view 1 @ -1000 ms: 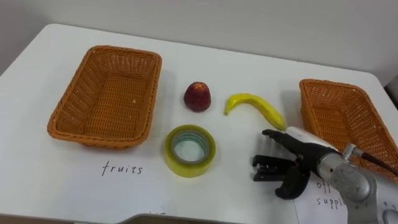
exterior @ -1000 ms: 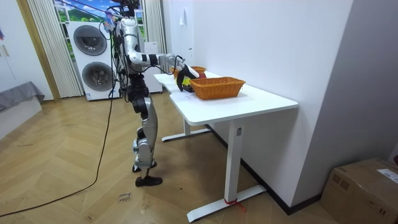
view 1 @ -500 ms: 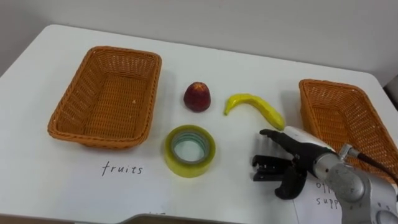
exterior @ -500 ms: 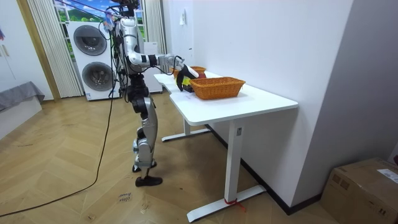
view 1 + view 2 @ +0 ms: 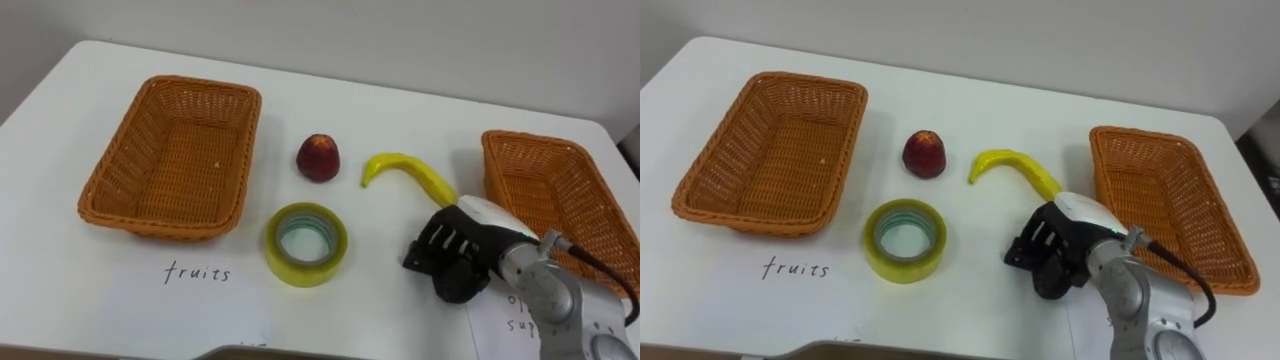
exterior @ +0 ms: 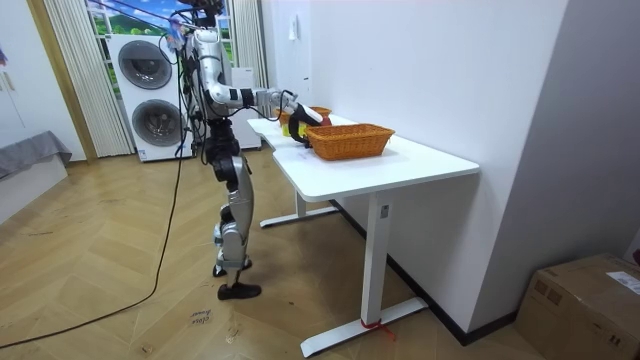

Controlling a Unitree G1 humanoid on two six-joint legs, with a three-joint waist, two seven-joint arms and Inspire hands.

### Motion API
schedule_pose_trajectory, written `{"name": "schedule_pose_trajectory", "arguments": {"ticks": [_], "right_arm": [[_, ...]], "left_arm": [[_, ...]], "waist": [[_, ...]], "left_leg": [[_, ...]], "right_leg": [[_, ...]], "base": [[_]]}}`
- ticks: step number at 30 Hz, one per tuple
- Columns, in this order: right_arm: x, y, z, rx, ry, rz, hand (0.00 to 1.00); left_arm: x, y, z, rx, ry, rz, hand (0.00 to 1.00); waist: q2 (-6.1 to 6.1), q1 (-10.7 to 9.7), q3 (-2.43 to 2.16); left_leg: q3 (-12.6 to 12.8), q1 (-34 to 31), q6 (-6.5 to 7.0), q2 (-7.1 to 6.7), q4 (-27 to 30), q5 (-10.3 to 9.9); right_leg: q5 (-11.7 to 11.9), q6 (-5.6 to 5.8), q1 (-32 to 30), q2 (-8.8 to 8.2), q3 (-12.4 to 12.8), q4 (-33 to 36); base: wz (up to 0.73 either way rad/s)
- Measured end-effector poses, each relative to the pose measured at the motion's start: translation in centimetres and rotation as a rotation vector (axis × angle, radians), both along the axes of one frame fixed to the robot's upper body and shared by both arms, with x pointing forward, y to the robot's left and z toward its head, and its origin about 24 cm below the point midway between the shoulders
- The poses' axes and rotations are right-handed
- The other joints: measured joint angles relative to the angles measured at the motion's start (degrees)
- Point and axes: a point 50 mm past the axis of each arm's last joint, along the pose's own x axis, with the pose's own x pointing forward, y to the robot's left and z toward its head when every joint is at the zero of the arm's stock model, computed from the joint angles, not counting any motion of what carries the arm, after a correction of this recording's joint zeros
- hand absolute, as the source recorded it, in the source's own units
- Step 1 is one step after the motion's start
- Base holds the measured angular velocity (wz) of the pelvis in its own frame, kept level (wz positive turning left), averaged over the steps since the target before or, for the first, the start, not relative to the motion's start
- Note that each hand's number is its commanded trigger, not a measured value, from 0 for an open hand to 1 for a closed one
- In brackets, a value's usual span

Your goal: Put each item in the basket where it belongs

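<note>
Fingers of right hand (image 5: 462, 262) curled around black stapler; banana (image 5: 408, 168) just beside.

Fruit, tape and baskets on the white table: nothing sorted, both baskets empty.
Yellow banana (image 5: 410, 170) lies flat, one end just beyond the curled fingers (image 5: 437, 243) of the right hand (image 5: 475, 240). Red apple (image 5: 318, 157) sits upright farther out, to their left. Yellow tape roll (image 5: 306, 242) lies flat, left of them and apart. Left basket (image 5: 200, 85) is well to their left; right basket (image 5: 530, 137) is near on their right.
</note>
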Motion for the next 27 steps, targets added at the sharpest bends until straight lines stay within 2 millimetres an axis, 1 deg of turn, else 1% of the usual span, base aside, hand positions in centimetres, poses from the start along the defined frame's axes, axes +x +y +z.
{"name": "schedule_pose_trajectory", "arguments": {"ticks": [5, 15, 21, 24, 27], "right_arm": [[-0.01, 0.06, -0.09, 0.012, -0.002, -0.002, 1.00], [-0.04, 0.11, -0.15, 0.033, 0.001, -0.004, 1.00], [-0.01, -0.01, -0.01, 0.040, -0.006, -0.005, 1.00], [-0.01, 0.09, 0.12, 0.054, -0.010, -0.001, 1.00], [-0.04, 0.52, 0.66, 0.109, -0.024, 0.019, 1.00]], "left_arm": [[-0.02, 0.00, 0.00, 0.000, 0.000, 0.000, 0.00], [0.00, 0.01, 0.01, 0.001, -0.001, 0.000, 0.00], [0.21, 0.05, 0.08, 0.009, -0.009, 0.002, 0.00], [0.38, 0.03, 0.13, 0.006, -0.021, 0.010, 0.00], [0.37, 0.00, 0.14, 0.011, -0.024, 0.017, 0.00]], "waist": [[-0.10, -0.05, -0.05], [-0.37, -0.14, 0.01], [-0.24, -0.24, 0.02], [-0.20, -0.24, 0.00], [0.20, -0.50, 0.27]], "left_leg": [[0.01, 0.00, 0.00, 0.00, 0.03, 0.00], [0.00, -0.16, 0.00, 0.00, 0.04, 0.00], [-0.04, -0.23, 0.00, -0.03, 0.04, 0.00], [-0.10, -0.19, 0.00, -0.04, 0.01, 0.00], [-0.09, -0.20, 0.01, -0.06, 0.00, 0.01]], "right_leg": [[0.00, 0.00, 0.01, 0.00, -0.01, 0.01], [0.00, 0.00, -0.08, -0.02, -0.10, 0.01], [0.00, 0.00, -0.08, -0.05, -0.13, 0.01], [0.00, 0.00, -0.07, -0.01, 0.40, 0.04], [0.00, 0.01, -0.08, 0.03, 0.54, 0.02]], "base": [[0.00], [0.00], [0.00], [0.00], [0.00]]}}
